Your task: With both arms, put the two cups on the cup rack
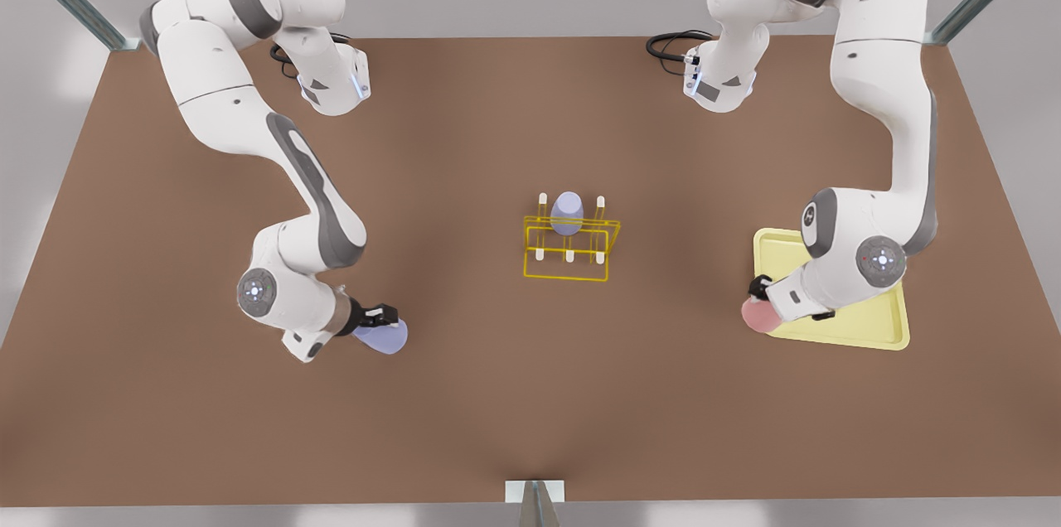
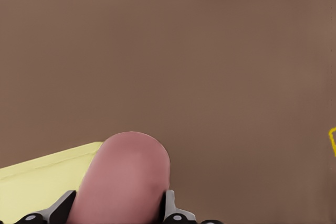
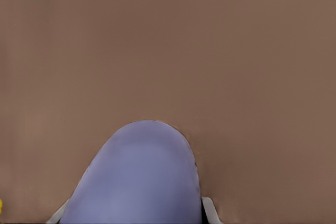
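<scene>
A brown surface (image 1: 530, 394) seen from above, with a white robot arm on each side. Near the middle stands the cup rack (image 1: 570, 248), a thin yellow wire frame with short white pegs, and a lavender cup (image 1: 567, 212) already sits on its far row. On the front view's right, the left hand (image 1: 761, 305) grips the pink cup (image 1: 758, 315), its fingers closed against the cup's sides; the left wrist view shows the same pink cup (image 2: 126, 179) clamped between the two fingers (image 2: 169, 208), lying over the edge of a pale yellow tray (image 2: 37, 182). In the front view that tray (image 1: 862, 328) lies flat under the arm, well apart from the rack. On the front view's left, the right hand (image 1: 373, 322) holds a second lavender cup (image 1: 383, 337), tilted on its side, also well apart from the rack. The right wrist view shows this cup (image 3: 139, 177) close up, with the fingers (image 3: 209, 209) pressed to either side of it.
</scene>
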